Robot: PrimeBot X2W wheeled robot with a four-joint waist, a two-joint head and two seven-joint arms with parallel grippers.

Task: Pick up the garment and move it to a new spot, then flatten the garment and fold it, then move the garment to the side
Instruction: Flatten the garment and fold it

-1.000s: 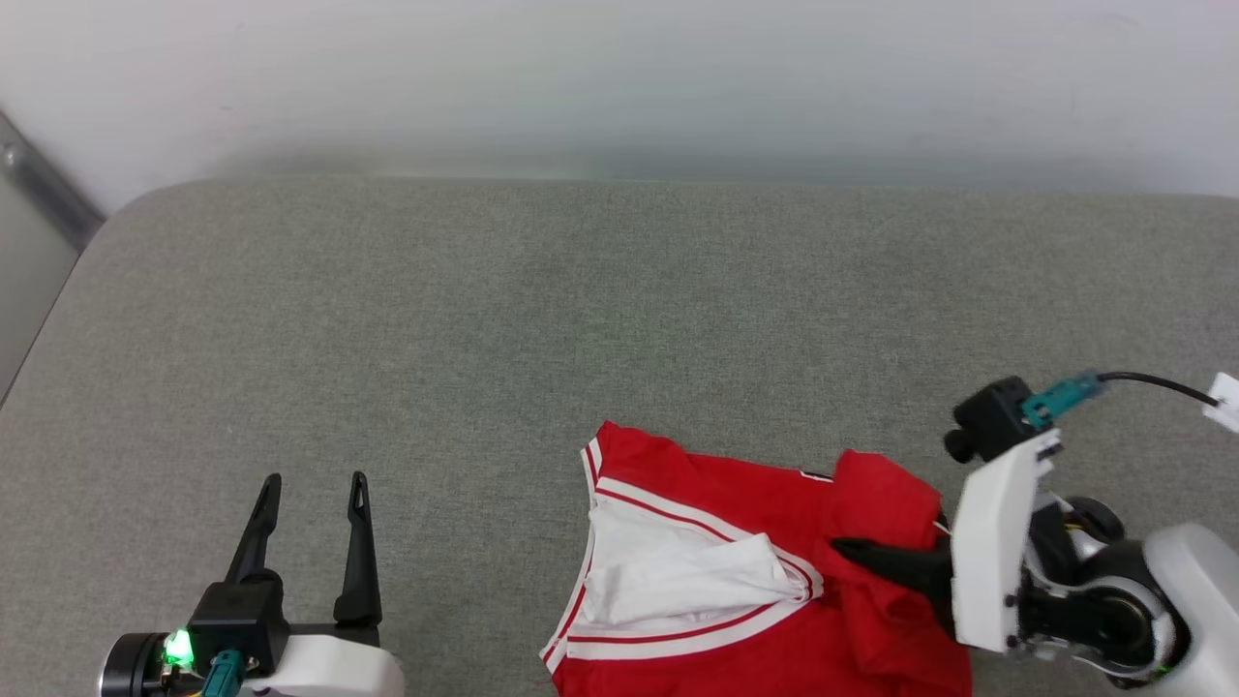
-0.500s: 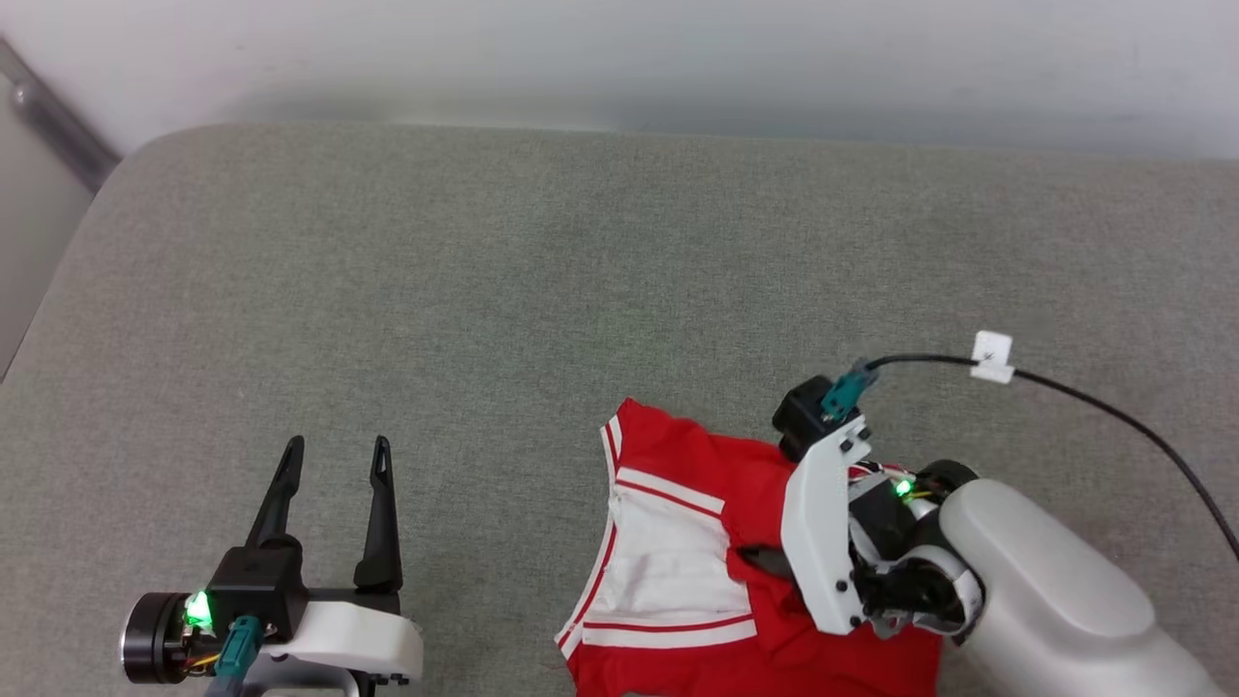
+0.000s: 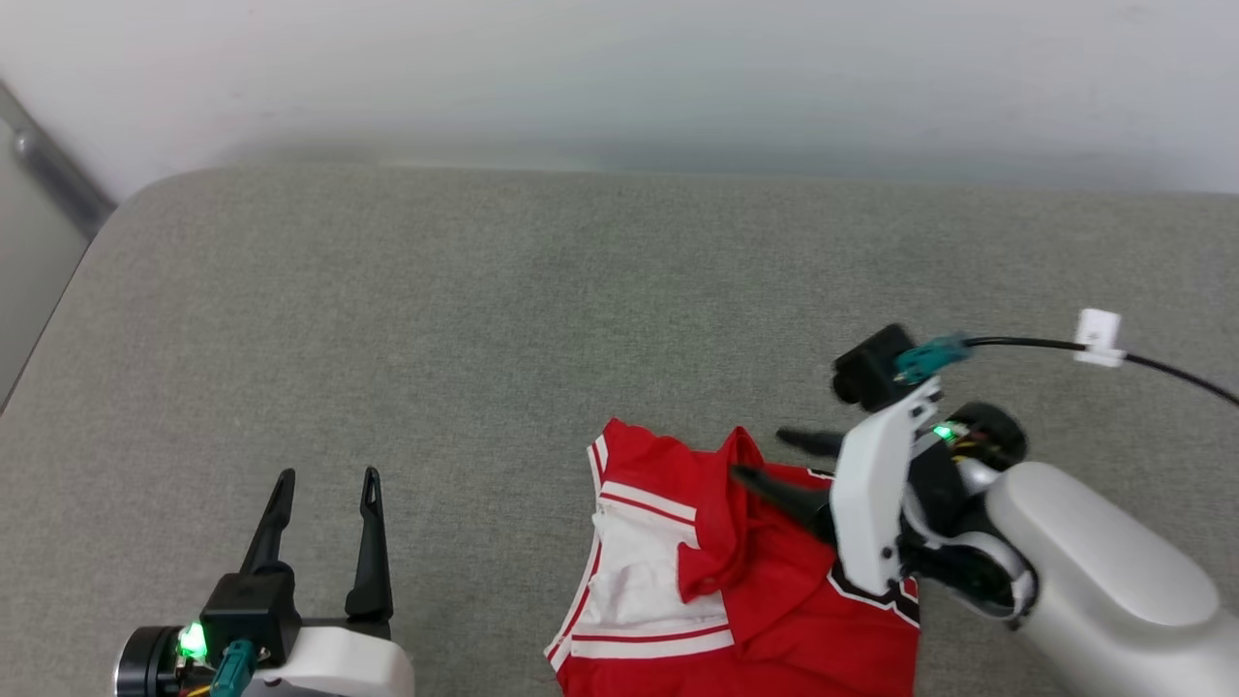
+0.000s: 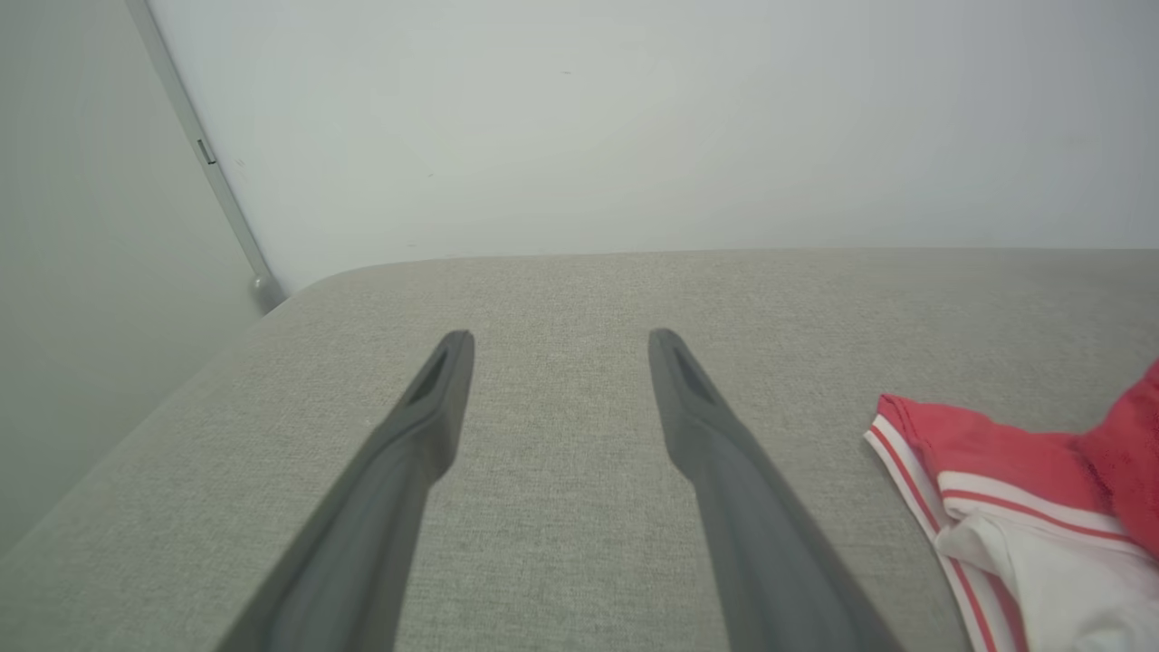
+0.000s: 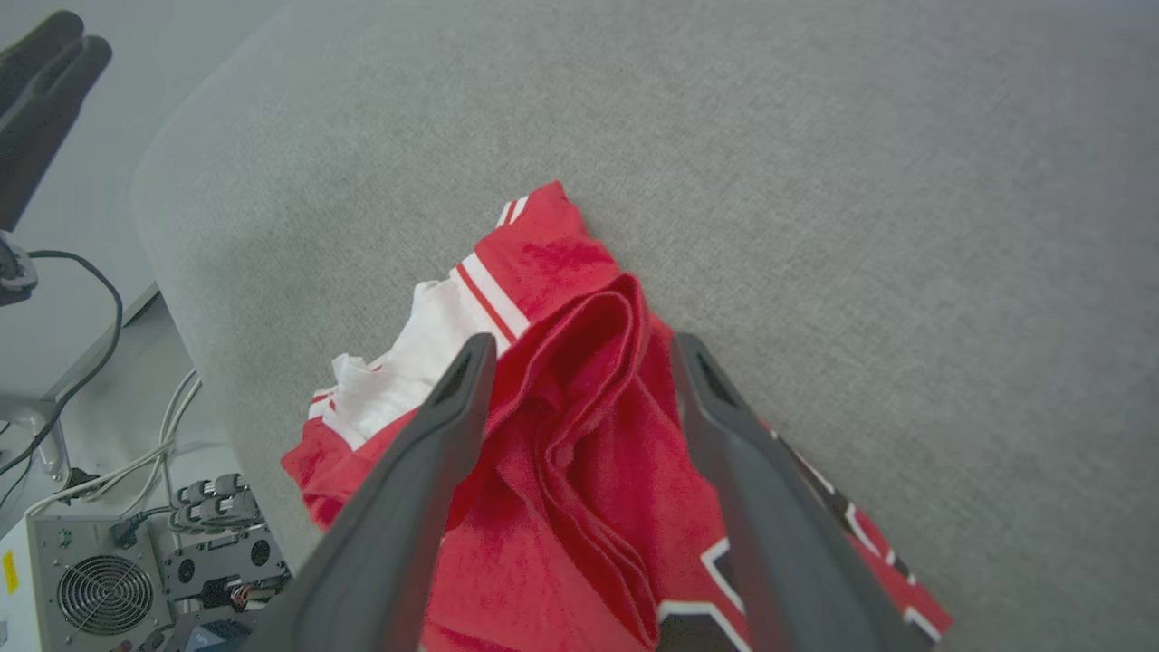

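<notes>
Right gripper (image 3: 760,457): jaws stood wide apart, empty, one dark finger on each side of a raised fold of the garment (image 3: 774,600), without pinching it; whether the tips touched the cloth could not be told. Left gripper (image 3: 327,474): jaws wide, empty, above bare grey upholstery (image 3: 581,319), well apart from the cloth, at 7 o'clock in the head view. Garment: a red jersey, crumpled and part-folded, at 5 o'clock in the head view and at 3 o'clock from the left gripper. Its white-lined neck opening with red-white striped trim faced 9 o'clock, and black white-edged lettering (image 3: 895,602) showed at the right arm. Black cable with white tag (image 3: 1099,336) ran off the right wrist toward 3 o'clock.
</notes>
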